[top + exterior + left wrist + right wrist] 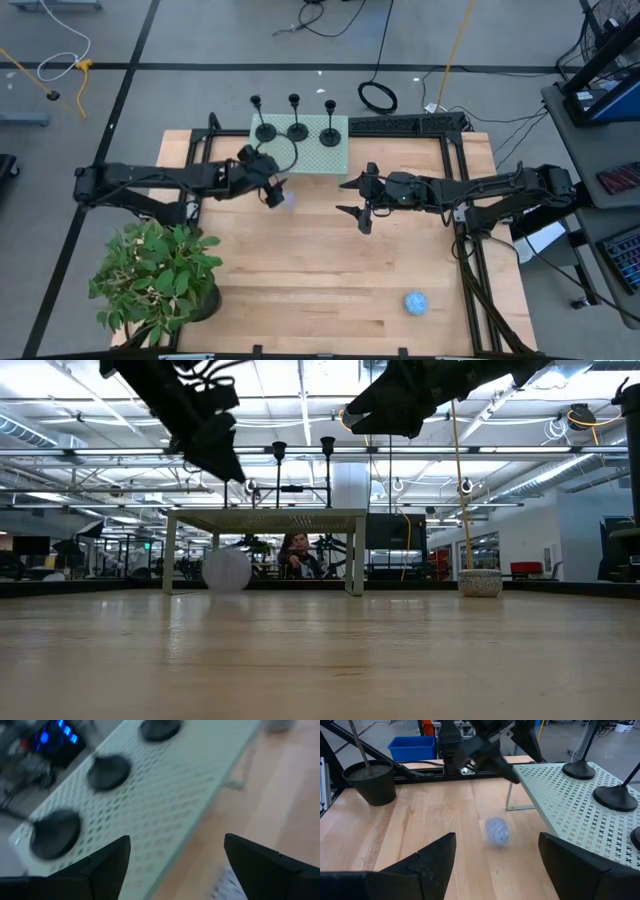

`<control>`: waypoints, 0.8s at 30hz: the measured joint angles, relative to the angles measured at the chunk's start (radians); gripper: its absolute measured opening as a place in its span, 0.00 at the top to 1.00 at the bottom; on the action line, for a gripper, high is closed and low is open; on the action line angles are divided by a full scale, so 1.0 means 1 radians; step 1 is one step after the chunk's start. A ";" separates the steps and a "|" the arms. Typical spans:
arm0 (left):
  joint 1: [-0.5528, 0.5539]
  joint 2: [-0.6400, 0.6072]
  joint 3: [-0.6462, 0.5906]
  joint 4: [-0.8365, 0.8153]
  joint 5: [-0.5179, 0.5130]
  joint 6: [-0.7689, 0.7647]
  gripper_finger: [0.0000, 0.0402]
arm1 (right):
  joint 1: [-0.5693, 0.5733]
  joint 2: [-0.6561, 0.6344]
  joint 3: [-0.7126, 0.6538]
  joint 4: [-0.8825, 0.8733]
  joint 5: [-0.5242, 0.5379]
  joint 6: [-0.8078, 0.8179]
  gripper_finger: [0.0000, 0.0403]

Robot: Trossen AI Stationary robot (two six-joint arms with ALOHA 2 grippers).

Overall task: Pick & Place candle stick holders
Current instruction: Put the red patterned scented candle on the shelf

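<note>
Wooden table [320,270], candle stick holders [296,118], no readable writing

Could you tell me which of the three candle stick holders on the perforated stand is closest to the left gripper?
The leftmost holder in the high view: its base sits beside the left gripper, while the middle and right holders stand farther along the stand.

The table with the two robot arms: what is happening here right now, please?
Three black candle stick holders stand in a row on a pale green perforated stand at the far edge of the wooden table. The left end effector hovers open just in front of the stand, holding nothing. The right end effector is also open and empty, above the middle of the table. A small bluish-white ball lies on the wood near the stand. No holder has been picked up yet.
</note>
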 joint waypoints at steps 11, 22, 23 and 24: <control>0.058 0.003 0.000 -0.073 0.288 0.005 0.38 | -0.002 0.003 0.000 0.003 0.000 0.000 0.31; -0.088 0.010 0.000 -0.109 0.356 0.004 0.38 | 0.000 0.004 -0.022 0.008 0.000 0.000 0.31; -0.100 0.010 0.000 -0.116 0.345 -0.005 0.37 | 0.000 0.004 -0.028 0.007 0.000 0.000 0.31; -0.112 0.010 -0.001 -0.120 0.332 -0.012 0.34 | 0.000 0.004 -0.032 0.007 0.000 0.000 0.31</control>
